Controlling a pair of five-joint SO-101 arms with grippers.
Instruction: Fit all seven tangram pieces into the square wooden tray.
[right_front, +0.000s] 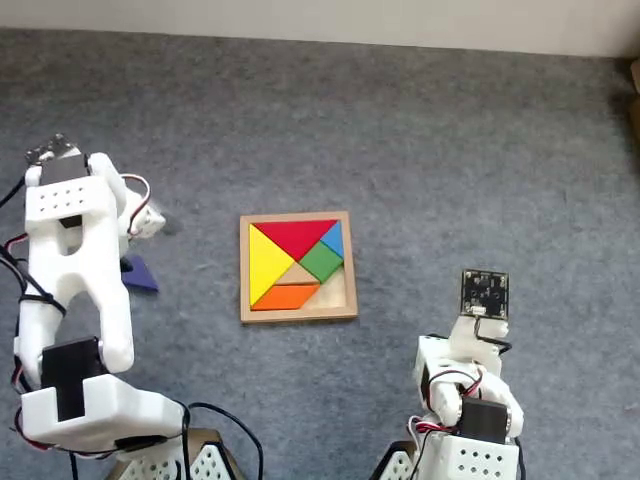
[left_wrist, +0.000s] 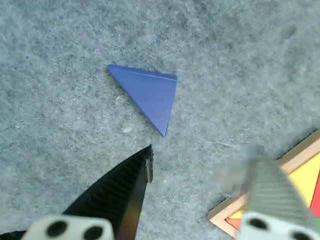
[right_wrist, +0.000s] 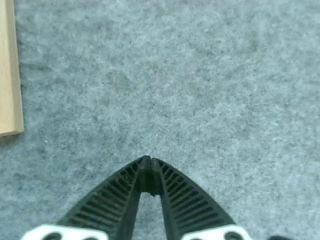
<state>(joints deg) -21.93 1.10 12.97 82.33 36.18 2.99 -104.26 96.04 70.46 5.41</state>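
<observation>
Fuzzy grey carpet (right_front: 450, 150); flat blue triangle (left_wrist: 148, 96)

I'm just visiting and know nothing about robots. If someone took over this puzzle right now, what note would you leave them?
Left hand: open, empty, above the dark blue triangle, which lies flat on the carpet on the left arm's side of the tray.
Right hand: shut, empty, over carpet beside the tray's edge.
Done: yellow triangle, red triangle, light blue triangle, green square and orange parallelogram sit in the tray.
Left: probably the dark blue triangle into the tray's open corner.
</observation>
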